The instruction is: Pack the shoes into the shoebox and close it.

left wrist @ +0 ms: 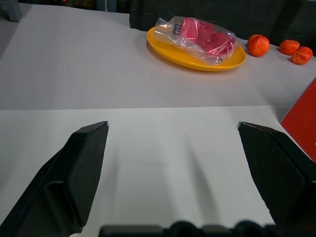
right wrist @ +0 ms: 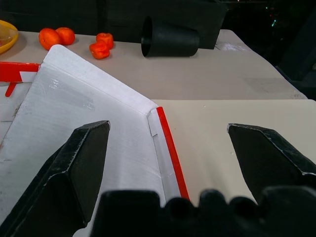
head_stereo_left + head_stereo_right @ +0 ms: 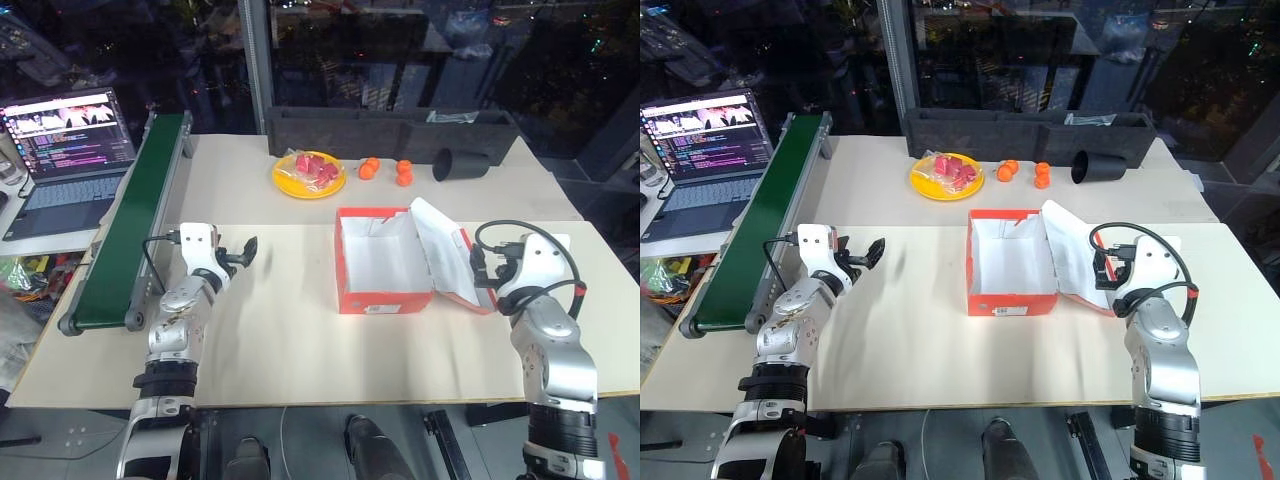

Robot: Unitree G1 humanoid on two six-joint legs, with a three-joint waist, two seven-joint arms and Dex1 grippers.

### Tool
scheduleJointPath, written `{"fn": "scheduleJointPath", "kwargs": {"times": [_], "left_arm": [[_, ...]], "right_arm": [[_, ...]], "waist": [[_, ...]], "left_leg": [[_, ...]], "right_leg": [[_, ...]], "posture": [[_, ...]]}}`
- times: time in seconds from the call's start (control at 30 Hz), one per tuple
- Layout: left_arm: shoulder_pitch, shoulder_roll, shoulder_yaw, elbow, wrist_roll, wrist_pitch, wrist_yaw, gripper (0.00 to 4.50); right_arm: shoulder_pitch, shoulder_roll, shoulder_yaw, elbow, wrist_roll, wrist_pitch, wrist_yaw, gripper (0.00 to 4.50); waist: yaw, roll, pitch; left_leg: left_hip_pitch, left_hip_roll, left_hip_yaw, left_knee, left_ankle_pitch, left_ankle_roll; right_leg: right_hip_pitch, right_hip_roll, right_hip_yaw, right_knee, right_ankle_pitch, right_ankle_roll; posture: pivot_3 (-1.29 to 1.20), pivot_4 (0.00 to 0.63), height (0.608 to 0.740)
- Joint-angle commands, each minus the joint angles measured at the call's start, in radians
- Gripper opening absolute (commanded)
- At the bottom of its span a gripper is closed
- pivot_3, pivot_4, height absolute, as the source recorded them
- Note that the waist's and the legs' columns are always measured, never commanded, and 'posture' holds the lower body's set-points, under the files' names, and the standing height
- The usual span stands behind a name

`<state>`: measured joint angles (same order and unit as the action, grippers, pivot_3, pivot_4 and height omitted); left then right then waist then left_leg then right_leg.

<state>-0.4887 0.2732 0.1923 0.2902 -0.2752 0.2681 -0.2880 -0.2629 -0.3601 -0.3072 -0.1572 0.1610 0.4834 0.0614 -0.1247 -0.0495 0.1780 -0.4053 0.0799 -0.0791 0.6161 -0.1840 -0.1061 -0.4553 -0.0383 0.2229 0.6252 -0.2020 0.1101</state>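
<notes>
Nearest on the pale table (image 3: 300,340), the left gripper (image 3: 243,253) hovers over bare tabletop on the left with its two black fingers (image 1: 81,165) spread wide and nothing between them. On the right, the right gripper (image 2: 168,163) sits just beside the shoebox's lid, its fingers (image 2: 84,163) likewise spread apart and empty, the lid's red edge running between them in the right wrist view. The shoebox (image 3: 385,262) stands open near the middle of the table, red-orange outside and white inside, with nothing to be seen in the part of its interior that shows. Its hinged lid (image 3: 445,250) leans out to the right, white underside up. A small white label (image 3: 381,308) is stuck on the near wall of the box; its printing is too small to read. To the far left a long green conveyor (image 3: 135,225) runs from near to far, and beyond it an open laptop (image 3: 68,150) shows lines of text that cannot be made out. Farther back lie a yellow plate (image 3: 309,176) holding a clear bag of pink-red pieces (image 1: 197,35), several small orange fruits (image 3: 388,170), and a black cup (image 3: 460,163) tipped on its side. A long black tray (image 3: 390,130) lines the far edge.
</notes>
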Motion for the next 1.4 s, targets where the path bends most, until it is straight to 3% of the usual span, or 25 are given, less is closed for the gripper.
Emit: {"fn": "scheduleJointPath", "kwargs": {"times": [0.03,0.2,0.37,0.6,0.83,1.03,1.17,1.4], "left_arm": [[0.007,0.027,-0.048,-0.053,0.057,-0.04,-0.018,4.5],[0.014,0.083,-0.099,-0.106,0.151,-0.15,-0.036,4.5],[0.012,0.144,-0.073,-0.181,0.141,-0.147,-0.073,4.5],[-0.023,0.235,0.046,-0.138,0.066,-0.015,-0.088,4.5],[-0.117,0.325,0.15,-0.035,-0.021,0.234,-0.077,4.5],[-0.123,0.396,0.147,0.074,-0.016,0.319,-0.115,4.5],[-0.097,0.403,0.117,0.124,0.046,0.27,-0.087,4.5],[-0.066,0.382,0.109,0.182,0.074,0.203,-0.073,4.5]], "right_arm": [[-0.046,-0.02,-0.044,-0.045,0.015,-0.039,-0.004,4.48],[-0.17,-0.032,-0.042,-0.124,0.112,-0.039,0.069,4.48],[-0.253,-0.05,0.02,-0.219,0.241,0.079,0.185,4.48],[-0.326,-0.083,0.238,-0.273,0.39,0.292,0.372,4.48],[-0.362,-0.091,0.413,-0.231,0.378,0.316,0.517,4.48],[-0.333,-0.084,0.541,-0.2,0.294,0.271,0.558,4.48],[-0.313,-0.094,0.611,-0.173,0.195,0.22,0.554,4.48],[-0.256,-0.089,0.589,-0.187,0.168,0.235,0.535,4.48]], "waist": [[0.0,0.0,0.0],[-0.004,0.0,0.0],[-0.005,0.001,0.0],[-0.009,0.001,0.0],[-0.003,0.0,0.0],[-0.006,0.001,0.0],[-0.001,0.0,0.0],[0.001,0.0,0.0]], "left_leg": [[0.0,0.0,0.0,0.0,0.0,0.0],[0.0,0.0,0.0,0.0,0.001,0.001],[0.0,0.0,-0.001,0.0,0.002,0.001],[0.0,0.0,-0.002,0.0,0.002,0.001],[-0.002,0.0,-0.003,0.0,0.002,0.002],[-0.002,0.001,-0.004,-0.001,0.002,0.002],[-0.003,0.001,-0.006,-0.001,0.002,0.002],[-0.003,0.001,-0.007,-0.001,0.002,0.002]], "right_leg": [[0.0,0.0,0.0,0.0,0.0,0.0],[0.0,0.0,0.0,0.0,0.001,-0.001],[0.0,0.0,-0.001,0.001,0.001,-0.001],[0.0,0.0,-0.002,0.001,0.001,-0.001],[0.0,0.0,-0.004,0.001,0.0,-0.001],[-0.001,0.0,-0.007,0.001,-0.001,-0.003],[-0.001,0.0,-0.009,0.001,-0.001,-0.003],[-0.001,0.0,-0.011,0.002,-0.001,-0.004]], "posture": [[0.0,0.15,0.707],[0.0,0.15,0.707],[0.0,0.15,0.707],[0.0,0.15,0.707],[0.0,0.15,0.707],[0.0,0.15,0.707],[0.0,0.15,0.707],[0.0,0.15,0.707]]}}
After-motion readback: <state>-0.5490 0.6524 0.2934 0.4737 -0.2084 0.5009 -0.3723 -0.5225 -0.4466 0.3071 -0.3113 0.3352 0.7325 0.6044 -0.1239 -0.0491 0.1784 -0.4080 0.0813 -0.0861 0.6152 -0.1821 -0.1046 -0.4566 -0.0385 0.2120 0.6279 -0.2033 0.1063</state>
